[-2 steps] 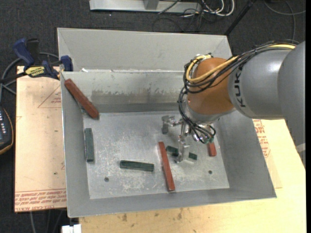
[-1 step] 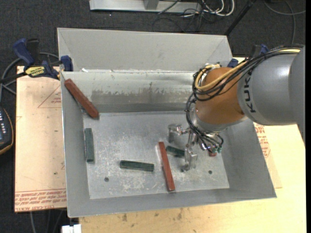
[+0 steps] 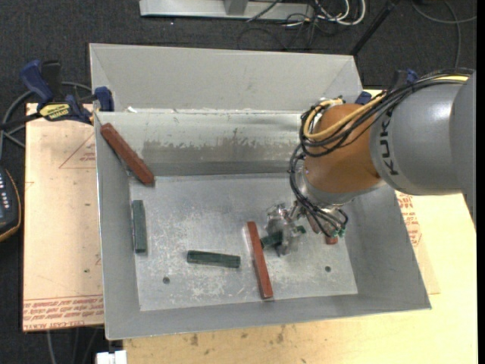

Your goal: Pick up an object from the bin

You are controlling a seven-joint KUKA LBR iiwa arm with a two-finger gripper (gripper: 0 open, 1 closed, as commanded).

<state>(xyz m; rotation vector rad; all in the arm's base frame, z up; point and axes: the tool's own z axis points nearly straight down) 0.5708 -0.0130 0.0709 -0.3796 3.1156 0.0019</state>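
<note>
Bin [image 3: 220, 203], grey metal, six loose items.
- Gripper [image 3: 279, 236]: low over the floor, 3 o'clock of centre; spread or pinching cannot be told.
- Small dark green piece [image 3: 271, 241]: at the gripper's tip.
- Red-brown stick [image 3: 260, 262]: 5 o'clock, just beside that piece.
- Dark green bar [image 3: 214, 259]: 7 o'clock, lying flat.
- Green bar [image 3: 139, 226]: 9 o'clock.
- Brown stick [image 3: 127, 154]: 10 o'clock, against the wall.
</note>
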